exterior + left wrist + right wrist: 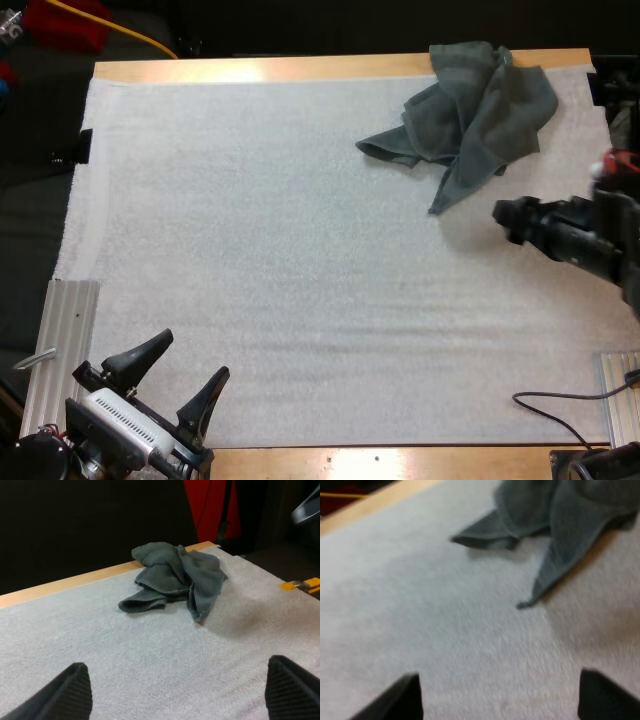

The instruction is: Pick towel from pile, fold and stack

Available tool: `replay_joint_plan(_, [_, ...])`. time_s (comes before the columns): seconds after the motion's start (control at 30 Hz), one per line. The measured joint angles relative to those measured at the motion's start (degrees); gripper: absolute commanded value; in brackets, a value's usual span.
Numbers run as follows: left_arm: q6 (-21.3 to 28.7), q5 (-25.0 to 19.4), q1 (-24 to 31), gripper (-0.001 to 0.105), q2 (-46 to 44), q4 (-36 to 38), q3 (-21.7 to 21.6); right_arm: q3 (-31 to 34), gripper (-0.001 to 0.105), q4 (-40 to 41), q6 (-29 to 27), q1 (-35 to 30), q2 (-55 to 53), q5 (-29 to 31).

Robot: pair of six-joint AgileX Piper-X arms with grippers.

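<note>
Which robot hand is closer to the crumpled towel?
The right. The right gripper is open well above the table, short of the crumpled towel's pointed corner, not touching it. The left gripper is open too, far away across the white mat, at its near left corner.

Your left gripper (193, 354), at the mat's (300, 260) near left corner, has two black tapered fingers (67, 695) with finely ribbed pads. They are mounted on a white block (120, 415) with a row of dark slots. Your right gripper (505, 222), at the mat's right edge, is black. Behind it sits a red part (622, 160), perhaps a cap.
</note>
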Motion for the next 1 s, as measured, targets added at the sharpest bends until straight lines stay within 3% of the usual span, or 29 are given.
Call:
replay_joint_plan(0.33, [0.0, 0.0, 0.0, 0.07, 0.0, 0.37, 0.0, 0.0, 0.063, -7.06, 9.94, 2.32, 11.06, 2.7])
replay_joint_plan(1.0, [0.0, 0.0, 0.0, 0.07, 0.0, 2.54, 0.0, -0.07, 0.063, -20.92, 21.41, 2.32, 31.27, 2.84])
